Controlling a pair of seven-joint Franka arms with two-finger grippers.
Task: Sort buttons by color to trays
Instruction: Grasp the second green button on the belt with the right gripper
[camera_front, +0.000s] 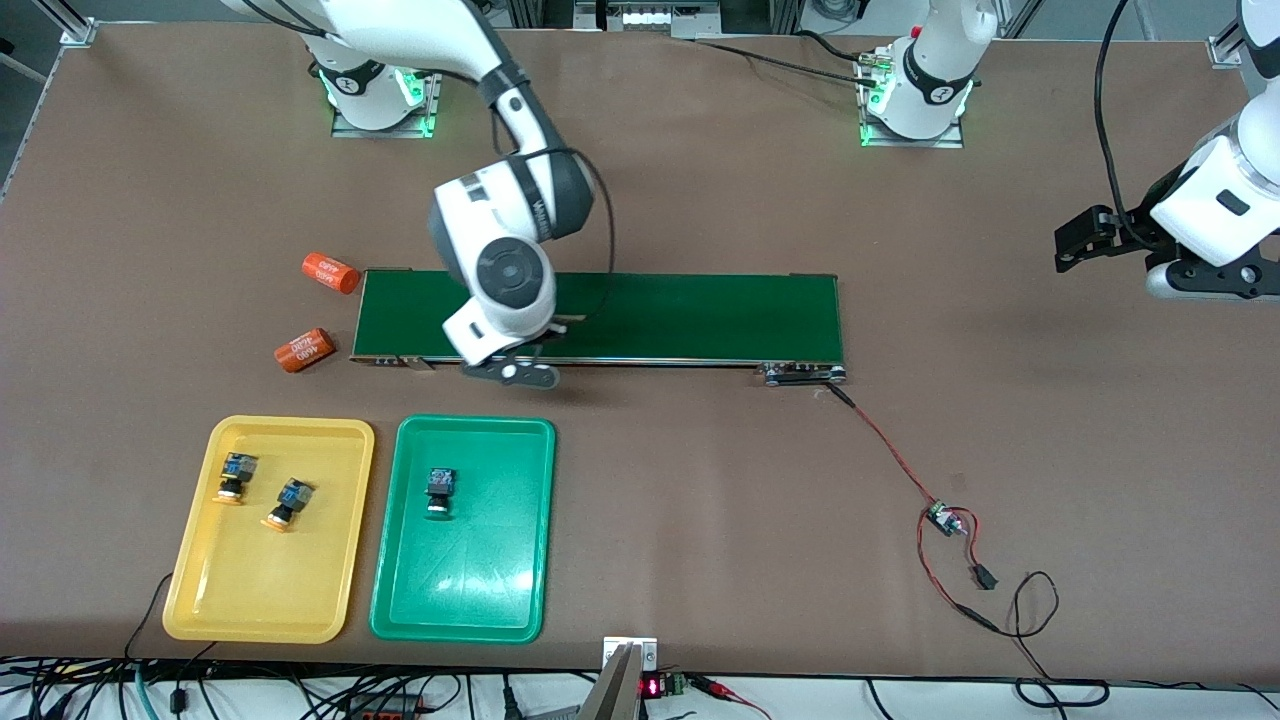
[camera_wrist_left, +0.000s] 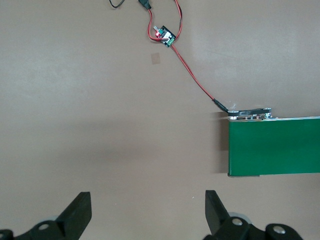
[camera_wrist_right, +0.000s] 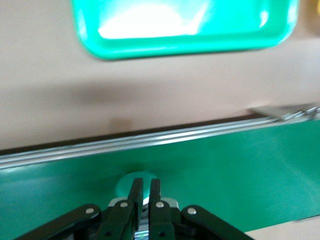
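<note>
Right gripper (camera_wrist_right: 144, 192) is mine: low over the conveyor belt (camera_front: 700, 315), near its end toward the right arm and by the belt's nearer edge. Fingers (camera_wrist_right: 136, 195) are clenched nearly together on a green-cap button (camera_wrist_right: 131, 184); its round cap pokes out just past the fingertips and sits on or just above the belt surface, can't tell which. In the front view my wrist hides that button, only the dark gripper body (camera_front: 510, 372) shows at the belt edge. The green tray (camera_front: 465, 590) lies on the table (camera_front: 700, 480) nearer the front camera than the belt, and its rim (camera_wrist_right: 175, 47) shows in my right wrist view. One green-cap button (camera_front: 440, 491) lies in it, in the half closer to the belt. The yellow tray (camera_front: 250, 590) sits just beside the green one, toward the right arm's end of the table. It holds both yellow-orange-cap buttons (camera_front: 236, 477) (camera_front: 287, 502), close together, lying on their sides. Two orange cylinders (camera_front: 330, 272) (camera_front: 303, 351) lie on the table off the belt's end at the right arm's side. Left gripper (camera_front: 1075, 245) waits released, fingers (camera_wrist_left: 80, 212) spread wide, over bare table at the left arm's end. The small controller board (camera_front: 940, 518) is on the table, with its red wire running to the belt's other end.
</note>
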